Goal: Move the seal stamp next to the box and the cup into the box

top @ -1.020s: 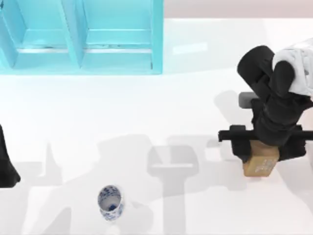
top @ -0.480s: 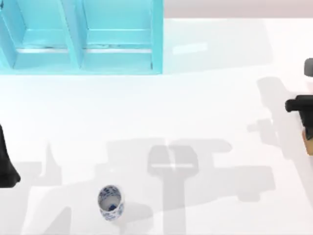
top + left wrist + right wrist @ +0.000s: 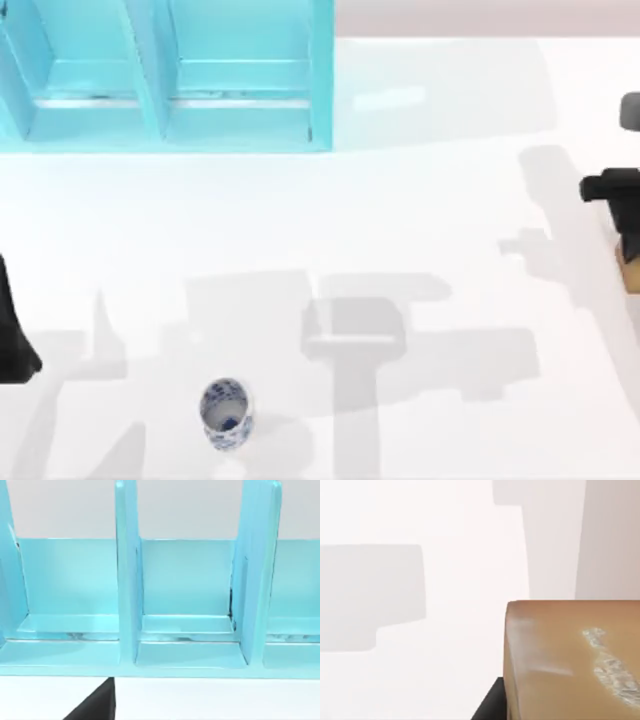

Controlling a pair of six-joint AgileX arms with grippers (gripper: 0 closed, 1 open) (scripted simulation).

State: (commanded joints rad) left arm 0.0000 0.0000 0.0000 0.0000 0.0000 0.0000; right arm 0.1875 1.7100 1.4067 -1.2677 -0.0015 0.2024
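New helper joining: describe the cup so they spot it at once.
Start at the blue box at the table's far left corner, then come straight to the near edge. The cup stands there alone, upright, white with blue painting.

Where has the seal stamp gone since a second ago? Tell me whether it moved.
Yes. The seal stamp has moved toward the table's right edge, farther from the standing cup, carried along with the right claw.

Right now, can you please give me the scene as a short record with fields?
box: turquoise, compartments open, at the table's far left
cup: upright on the table near the front, apart from the box
seal stamp: at the table's right edge, under the right tool
right tool: at the right edge
left arm: parked at the left edge
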